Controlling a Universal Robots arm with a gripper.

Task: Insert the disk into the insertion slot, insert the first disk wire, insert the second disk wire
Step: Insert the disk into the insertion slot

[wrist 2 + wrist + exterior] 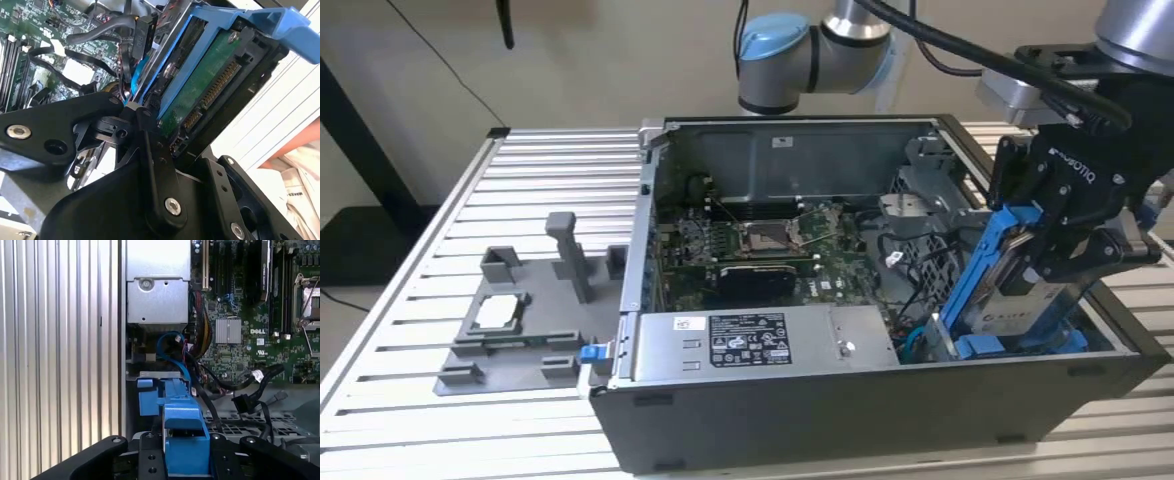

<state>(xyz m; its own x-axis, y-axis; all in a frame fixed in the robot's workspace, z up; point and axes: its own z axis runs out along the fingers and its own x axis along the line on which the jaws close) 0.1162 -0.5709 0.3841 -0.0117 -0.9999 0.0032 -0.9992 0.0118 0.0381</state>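
Note:
My gripper (pixel 1070 250) is shut on the disk (pixel 1014 295), a silver drive with a white label in a blue carrier frame. The disk stands steeply on edge over the case's front corner at the exterior view's right. Its lower end reaches down to the insertion slot (pixel 1065 343), marked by blue tabs. In the second wrist view the disk's green underside and connector (pixel 202 85) sit between my black fingers (pixel 150 130). The first wrist view has the carrier's blue edge (pixel 185 440) above the slot's blue tabs (pixel 146 399). Loose black disk wires (pixel 245 402) lie beside the bay.
The grey labelled power-supply box (pixel 747 345) fills the case's front. The motherboard (pixel 761 245) lies behind it, and a perforated cage (pixel 927 215) stands at its right. A grey fixture with upright posts (pixel 520 320) rests on the slatted aluminium table (pixel 547 160) at the exterior view's left.

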